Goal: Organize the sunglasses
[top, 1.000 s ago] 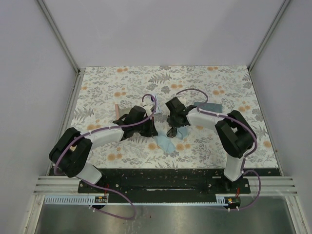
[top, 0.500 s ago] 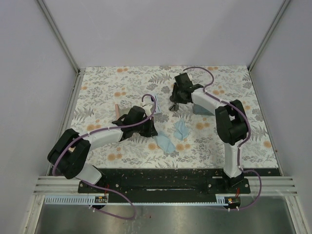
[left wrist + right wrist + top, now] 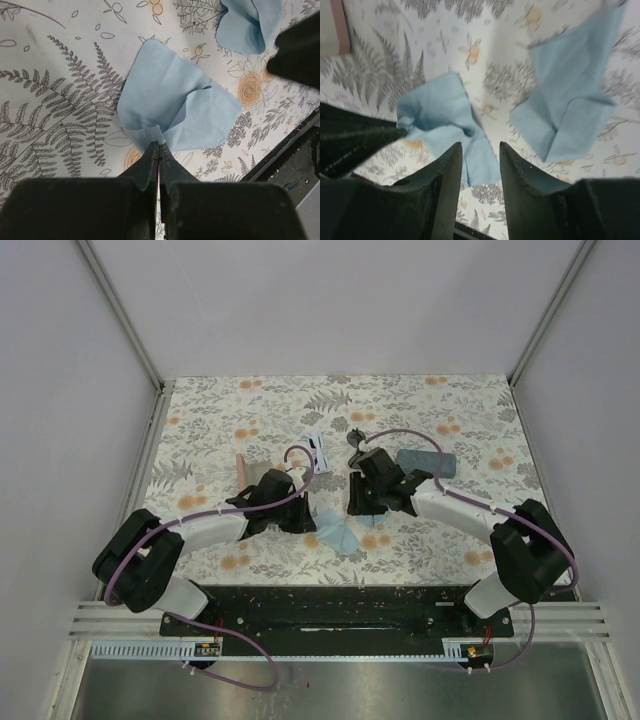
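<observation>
The white-framed sunglasses (image 3: pixel 318 448) lie folded on the floral mat. The thin dark sunglasses (image 3: pixel 354 438) lie just to their right. Neither gripper holds a pair. My left gripper (image 3: pixel 159 145) (image 3: pixel 303 518) is shut on the edge of a light blue cloth (image 3: pixel 170 107), which lies crumpled on the mat. My right gripper (image 3: pixel 480 146) (image 3: pixel 353 506) hangs open just above that same cloth (image 3: pixel 442 117), nothing between its fingers. A second blue cloth (image 3: pixel 570 105) (image 3: pixel 250 22) lies beside it.
A grey-blue case (image 3: pixel 426 460) lies at the right of the mat and a pink case (image 3: pixel 250 468) (image 3: pixel 332 25) at the left, behind my left arm. The two grippers are close together near the mat's front centre; the black base rail (image 3: pixel 320 610) runs along the near edge.
My right gripper carried the dark sunglasses to the far middle of the mat, opened, and swung back over the cloths. My left gripper stayed shut on the cloth, shifting slightly.
</observation>
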